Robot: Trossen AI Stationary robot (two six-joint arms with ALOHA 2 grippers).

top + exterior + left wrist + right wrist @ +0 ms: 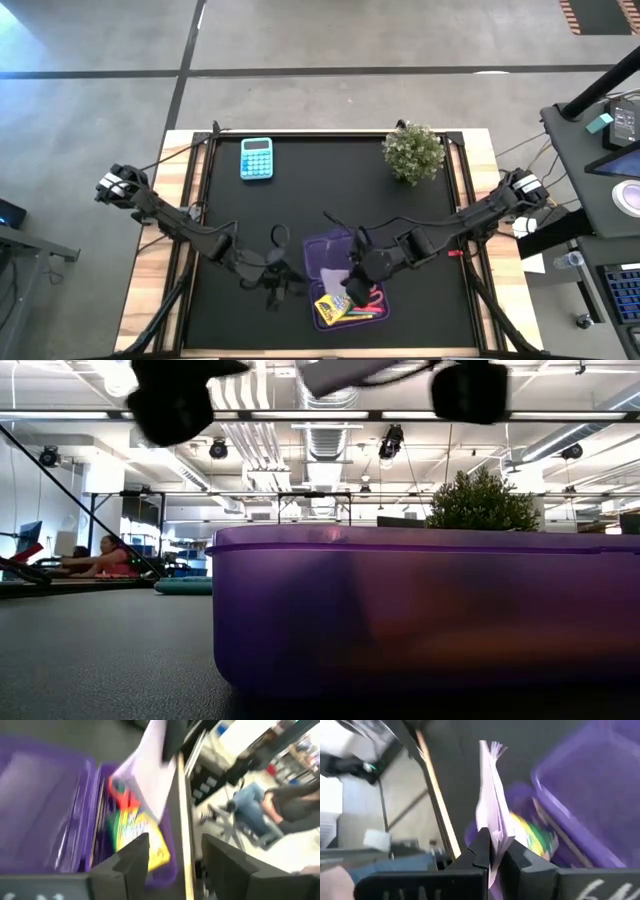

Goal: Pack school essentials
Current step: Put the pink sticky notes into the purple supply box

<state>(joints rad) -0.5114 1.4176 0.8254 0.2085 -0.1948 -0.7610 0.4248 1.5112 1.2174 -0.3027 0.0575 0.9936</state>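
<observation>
The translucent purple case (335,252) lies open near the table's near edge. Its tray holds the yellow crayon box (330,308), the red-handled scissors (376,298) and some pens (362,314). My right gripper (358,272) hangs over the case, shut on the lilac note pad (492,795). My left gripper (285,283) is open, just left of the case and well above the table. In the left wrist view the crayon box (137,835), the scissors (122,797) and the pad (150,770) show beyond its fingers (132,857). My right gripper pinches the lilac note pad between its two fingers (482,850) at one edge (495,837), so the pad's sheets stand edge-on in the gap. It comes from above. The pad is lifted clear and hangs slanted over the crayon box (532,837) in the tray.
A teal calculator (256,158) and a small potted plant (413,152) stand near the far edge. A small red thing (455,253) lies right of the case. In the low view the case's wall (420,610) fills the front. A seated person (260,805) is beyond the table.
</observation>
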